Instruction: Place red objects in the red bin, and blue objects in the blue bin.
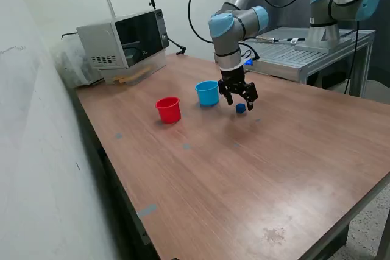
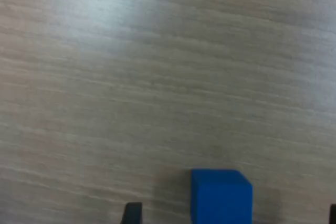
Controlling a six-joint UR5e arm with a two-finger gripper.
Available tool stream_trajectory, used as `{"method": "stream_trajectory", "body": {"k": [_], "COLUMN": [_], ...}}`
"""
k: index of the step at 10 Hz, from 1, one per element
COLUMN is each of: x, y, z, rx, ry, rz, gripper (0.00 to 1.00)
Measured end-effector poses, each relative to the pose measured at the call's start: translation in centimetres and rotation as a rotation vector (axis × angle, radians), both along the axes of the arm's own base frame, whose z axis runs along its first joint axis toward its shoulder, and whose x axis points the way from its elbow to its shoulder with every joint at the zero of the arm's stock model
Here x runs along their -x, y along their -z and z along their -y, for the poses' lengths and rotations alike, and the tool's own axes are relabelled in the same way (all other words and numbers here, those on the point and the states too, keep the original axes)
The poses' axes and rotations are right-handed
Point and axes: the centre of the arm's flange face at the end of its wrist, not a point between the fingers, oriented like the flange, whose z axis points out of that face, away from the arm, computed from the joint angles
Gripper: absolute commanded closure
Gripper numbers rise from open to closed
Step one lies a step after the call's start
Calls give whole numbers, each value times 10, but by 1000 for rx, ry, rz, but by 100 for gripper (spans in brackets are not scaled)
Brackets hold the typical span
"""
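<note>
Tabletop (image 1: 244,168) carries one blue cube (image 1: 241,108), resting on the wood. Tool (image 1: 239,99) hangs just above it, fingers spread, nothing gripped. Light blue cup (image 1: 208,93) stands at the cube's 10 o'clock; red cup (image 1: 169,109) at 9 o'clock.

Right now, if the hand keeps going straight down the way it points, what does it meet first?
Most likely the blue cube, which sits between the open hand's fingers in the wrist view; below it is only the table. Depth is hard to judge.

Wood-grain table (image 1: 256,168), microwave (image 1: 125,39) at its far corner beside white wall (image 1: 36,120), grey metal bench (image 1: 317,53) behind.
</note>
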Motion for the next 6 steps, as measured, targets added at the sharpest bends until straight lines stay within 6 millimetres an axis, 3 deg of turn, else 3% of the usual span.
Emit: {"method": "stream_trajectory", "body": {"k": [6], "x": [-3], "y": [2], "z": [-1], "rx": [-3], "ry": [-13], "rz": [9], "gripper": [0]}}
